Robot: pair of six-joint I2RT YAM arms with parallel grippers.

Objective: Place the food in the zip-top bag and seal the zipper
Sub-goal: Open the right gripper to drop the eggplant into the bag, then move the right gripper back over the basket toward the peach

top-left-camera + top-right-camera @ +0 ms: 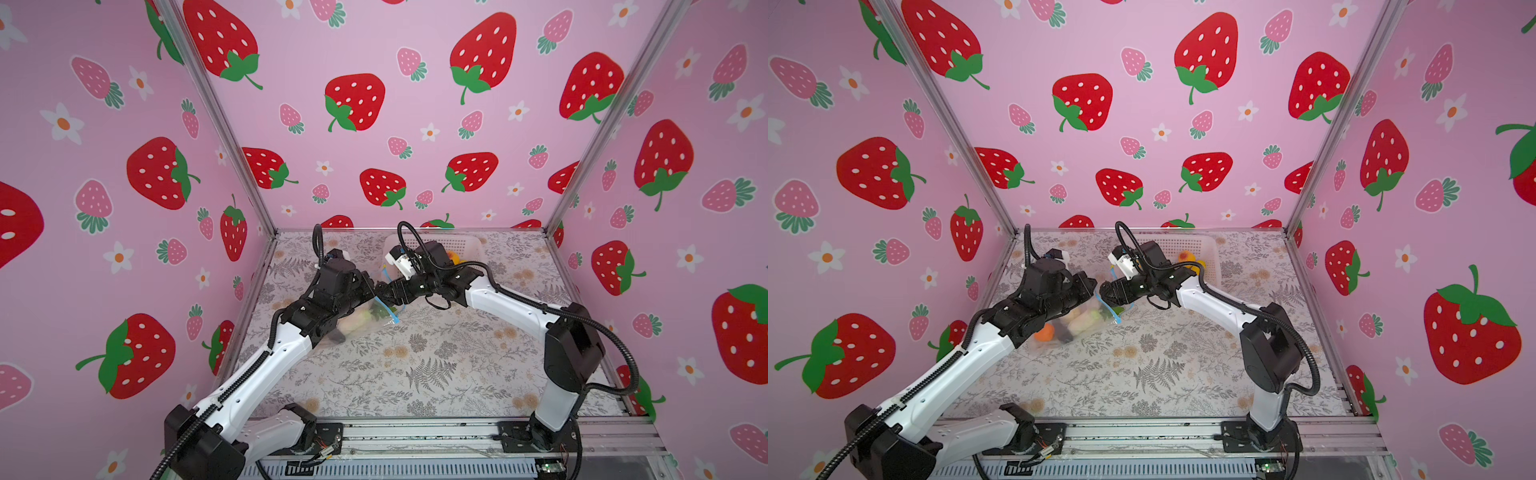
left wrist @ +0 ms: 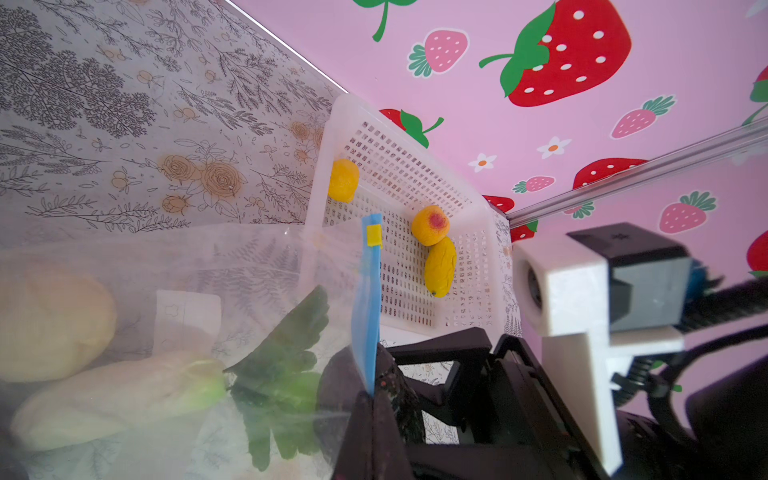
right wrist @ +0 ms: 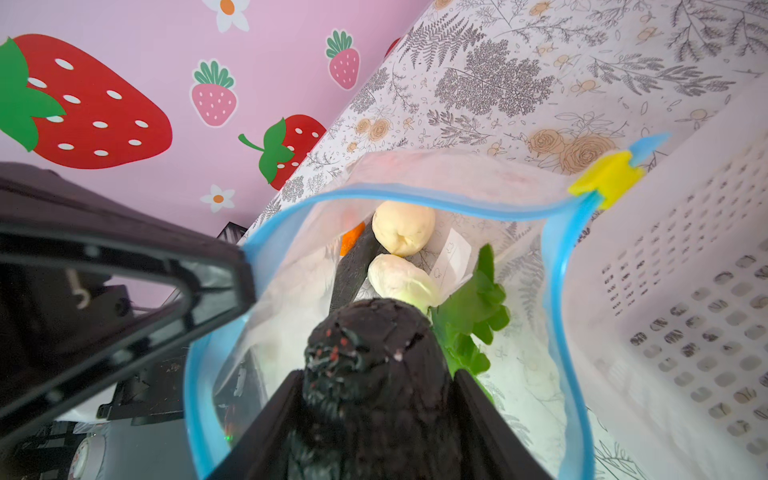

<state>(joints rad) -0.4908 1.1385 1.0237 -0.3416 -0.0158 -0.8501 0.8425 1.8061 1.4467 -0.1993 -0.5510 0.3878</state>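
The clear zip-top bag (image 1: 1084,328) lies on the table in both top views, mouth held up. My left gripper (image 2: 374,395) is shut on its light-blue zipper (image 2: 368,311), whose yellow tab (image 3: 606,178) sits at the far end. My right gripper (image 3: 374,374) holds a dark purple-black food piece (image 3: 370,332) at the open mouth, just inside the blue rim. Inside the bag lie a cream piece (image 3: 403,226), a white-green vegetable (image 3: 399,278), green leaves (image 3: 473,307) and an orange piece (image 1: 1044,332).
A white perforated basket (image 1: 469,245) stands at the back of the table, right behind the bag. Three yellow-orange food pieces (image 2: 430,224) lie in it. The floral table mat (image 1: 415,365) stretches toward the front rail.
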